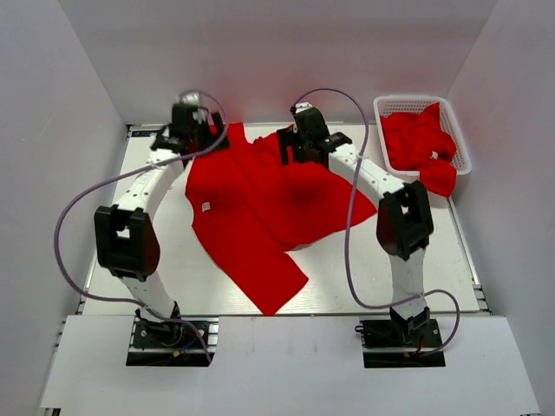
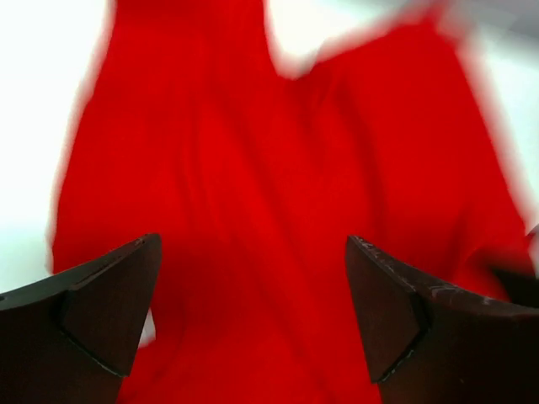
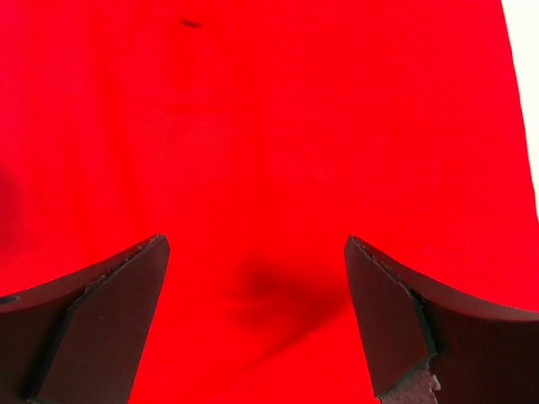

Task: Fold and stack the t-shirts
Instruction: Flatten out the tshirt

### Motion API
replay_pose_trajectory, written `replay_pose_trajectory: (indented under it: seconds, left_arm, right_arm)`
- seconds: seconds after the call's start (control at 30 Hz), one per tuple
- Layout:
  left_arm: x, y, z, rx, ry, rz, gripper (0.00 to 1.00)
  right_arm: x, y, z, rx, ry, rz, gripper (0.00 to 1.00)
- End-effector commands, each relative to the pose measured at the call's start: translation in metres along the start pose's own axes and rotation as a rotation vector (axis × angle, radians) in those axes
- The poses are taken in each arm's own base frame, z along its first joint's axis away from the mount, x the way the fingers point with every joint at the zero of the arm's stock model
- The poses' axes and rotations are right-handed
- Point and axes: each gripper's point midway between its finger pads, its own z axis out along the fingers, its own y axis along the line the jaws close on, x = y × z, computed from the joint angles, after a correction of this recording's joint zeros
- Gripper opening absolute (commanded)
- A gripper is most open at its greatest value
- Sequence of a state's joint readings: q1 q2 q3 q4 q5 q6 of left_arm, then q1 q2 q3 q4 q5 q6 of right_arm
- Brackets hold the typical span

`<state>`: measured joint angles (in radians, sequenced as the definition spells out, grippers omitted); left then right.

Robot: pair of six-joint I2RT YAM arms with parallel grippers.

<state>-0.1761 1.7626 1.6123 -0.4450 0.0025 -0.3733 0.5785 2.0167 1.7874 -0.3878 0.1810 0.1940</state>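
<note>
The left gripper (image 2: pixel 253 244) stands wide open, and there is nothing between its two dark fingers (image 2: pixel 109 311). It hangs over the far left part of a red shirt (image 1: pixel 260 208), well above the cloth. The fingers do not touch it, and the left wrist view is blurred. The right gripper (image 3: pixel 255 242) is also wide open and holds nothing. It is above the far middle part of the same shirt. In its wrist view the red cloth fills almost the whole picture, with a dark shadow under the fingers.

The shirt lies spread on the white table (image 1: pixel 173 277), between the two arms, and it is not folded. It sits crooked, with some soft wrinkles. One long part of it runs toward the near edge of the table and ends in a corner there. A small white label (image 1: pixel 206 206) shows on its left side.

At the far right corner stands a white basket (image 1: pixel 414 104). In it is a heap of more red shirts (image 1: pixel 421 143), all crumpled together. One of them hangs out over the near rim of the basket, toward the right arm.

A purple cable (image 1: pixel 61 234) makes a wide loop beside each arm.
</note>
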Motion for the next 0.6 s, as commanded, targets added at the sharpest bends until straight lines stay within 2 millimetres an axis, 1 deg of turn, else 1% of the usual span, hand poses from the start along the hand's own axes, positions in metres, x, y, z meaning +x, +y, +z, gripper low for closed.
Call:
replay_pose_trajectory:
  seconds: [0.0, 0.03, 0.07, 0.1, 0.13, 0.17, 0.2, 0.23, 0.27, 0.3, 0.37, 0.4, 0.43, 0.47, 0.5, 0.53, 0.57]
  left_arm:
    - [0.109, 0.025, 0.014, -0.056, 0.250, -0.027, 1.00]
    - [0.115, 0.027, 0.014, -0.061, 0.262, -0.026, 1.00]
    - [0.126, 0.029, 0.017, -0.072, 0.295, -0.002, 1.00]
    - [0.134, 0.031, 0.019, -0.082, 0.318, -0.002, 1.00]
    - [0.142, 0.033, 0.021, -0.095, 0.340, 0.015, 1.00]
    - [0.148, 0.035, 0.025, -0.101, 0.356, 0.016, 1.00]
    - [0.159, 0.040, 0.030, -0.115, 0.390, 0.016, 1.00]
    - [0.161, 0.036, 0.034, -0.111, 0.395, 0.022, 1.00]
    - [0.167, 0.039, 0.040, -0.116, 0.413, 0.032, 1.00]
    - [0.175, 0.045, 0.041, -0.142, 0.434, 0.036, 1.00]
    - [0.174, 0.059, 0.046, -0.209, 0.444, 0.031, 1.00]
    - [0.185, 0.066, 0.044, -0.240, 0.483, 0.037, 1.00]
    - [0.187, 0.074, 0.047, -0.256, 0.494, 0.026, 1.00]
    - [0.196, 0.077, 0.054, -0.268, 0.516, 0.018, 1.00]
    - [0.200, 0.087, 0.055, -0.303, 0.536, 0.019, 1.00]
    - [0.203, 0.092, 0.056, -0.329, 0.545, 0.027, 1.00]
    - [0.207, 0.094, 0.062, -0.335, 0.559, 0.028, 1.00]
  right_arm:
    - [0.010, -0.029, 0.011, 0.070, 0.093, -0.031, 0.90]
    - [0.013, -0.031, 0.018, 0.061, 0.104, -0.034, 0.90]
    - [0.013, -0.035, 0.024, 0.062, 0.106, -0.031, 0.90]
    - [0.014, -0.042, 0.029, 0.061, 0.111, -0.037, 0.90]
    - [0.019, -0.041, 0.035, 0.047, 0.125, -0.035, 0.90]
    - [0.023, -0.050, 0.042, 0.054, 0.132, -0.024, 0.90]
    - [0.028, -0.051, 0.047, 0.050, 0.145, -0.028, 0.90]
    - [0.031, -0.049, 0.051, 0.030, 0.151, -0.021, 0.90]
    - [0.039, -0.056, 0.058, 0.031, 0.172, -0.010, 0.90]
    - [0.044, -0.057, 0.061, 0.017, 0.183, -0.003, 0.90]
    - [0.048, -0.064, 0.066, 0.022, 0.188, 0.016, 0.90]
    - [0.057, -0.071, 0.072, 0.031, 0.208, 0.031, 0.90]
    - [0.060, -0.080, 0.074, 0.043, 0.215, 0.048, 0.90]
    - [0.065, -0.078, 0.077, 0.025, 0.223, 0.055, 0.90]
    - [0.069, -0.090, 0.080, 0.037, 0.227, 0.080, 0.90]
    - [0.072, -0.091, 0.080, 0.042, 0.233, 0.095, 0.90]
    - [0.076, -0.094, 0.081, 0.040, 0.241, 0.112, 0.90]
